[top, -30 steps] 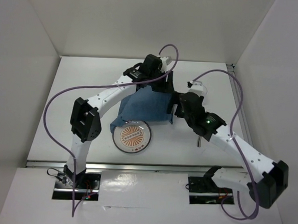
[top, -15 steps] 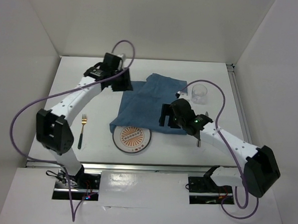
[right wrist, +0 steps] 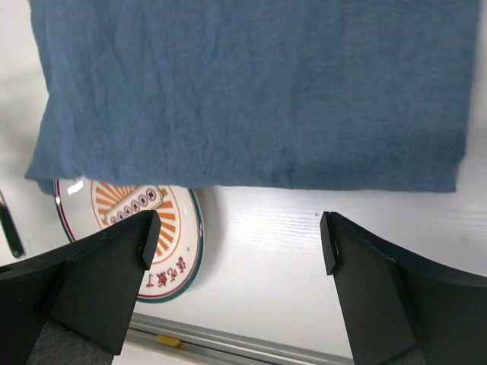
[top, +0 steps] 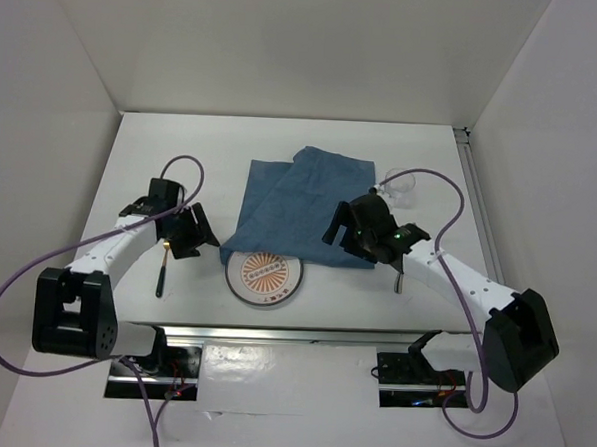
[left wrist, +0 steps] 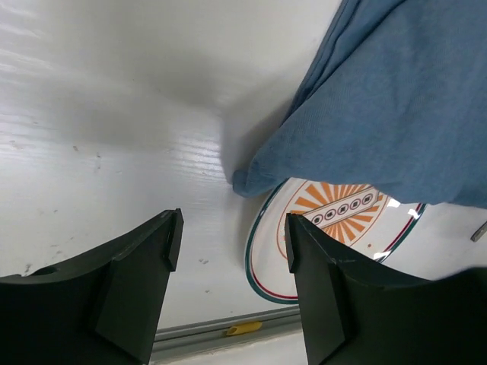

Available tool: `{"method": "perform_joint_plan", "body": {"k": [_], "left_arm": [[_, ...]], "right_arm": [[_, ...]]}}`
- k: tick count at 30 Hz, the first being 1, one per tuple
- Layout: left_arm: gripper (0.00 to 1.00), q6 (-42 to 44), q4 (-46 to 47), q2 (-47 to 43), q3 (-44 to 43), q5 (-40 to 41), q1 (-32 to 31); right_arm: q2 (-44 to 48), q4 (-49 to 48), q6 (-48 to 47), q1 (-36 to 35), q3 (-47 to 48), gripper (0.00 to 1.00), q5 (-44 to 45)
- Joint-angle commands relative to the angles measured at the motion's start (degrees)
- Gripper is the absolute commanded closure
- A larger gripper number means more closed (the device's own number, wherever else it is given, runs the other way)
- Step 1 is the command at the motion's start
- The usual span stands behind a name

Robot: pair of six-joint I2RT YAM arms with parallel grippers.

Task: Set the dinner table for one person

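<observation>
1. Top view: the large flat plain white rectangular counter (top: 132,155) fills the space under both arms, and every item rests on it. A soft blue square cloth (top: 295,198) is spread at its middle, with the near edge lapped over the far rim of a round white plate with an orange sunburst (top: 264,279). A gold fork with a dark handle (top: 161,276) lies left of the plate and is partly covered by the left arm's fingers (top: 196,234). The right arm's fingers (top: 339,224) are held over the cloth's near right part. A clear glass (top: 401,184) stands beside the cloth's right edge.
2. Left wrist view: the left arm's fingers (left wrist: 137,296) are spread apart with nothing between them. Beyond them the cloth's near corner is seen draped on the plate's rim.
3. Right wrist view: the right arm's fingers (right wrist: 91,281) are likewise parted and empty above the cloth's near edge.
4. The counter is judged rigid, heavy, fixed and smooth. It is not to be gripped, only laid upon, and light items may slide on it.
5. Against half a second earlier, the left arm has been drawn back from the cloth's far left corner to the fork. The right arm, cloth and plate are little changed.
</observation>
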State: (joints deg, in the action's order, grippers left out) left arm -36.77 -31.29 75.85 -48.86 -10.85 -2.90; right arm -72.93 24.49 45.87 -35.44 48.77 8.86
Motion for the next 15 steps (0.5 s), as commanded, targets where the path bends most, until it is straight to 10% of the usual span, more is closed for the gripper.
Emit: {"method": "perform_joint_plan", "body": {"k": [1, 15], "left_arm": [[0.27, -0.58, 9.12, 2.27, 3.42, -7.68, 0.7], [0.35, -4.36, 19.42, 8.08, 7.29, -12.18, 1.23]], "right_arm": [[2.26, 2.94, 6.94, 3.87, 1.33, 0.0, -3.13], [9.73, -13.86, 20.31, 17.15, -19.07, 0.0, -17.21]]}}
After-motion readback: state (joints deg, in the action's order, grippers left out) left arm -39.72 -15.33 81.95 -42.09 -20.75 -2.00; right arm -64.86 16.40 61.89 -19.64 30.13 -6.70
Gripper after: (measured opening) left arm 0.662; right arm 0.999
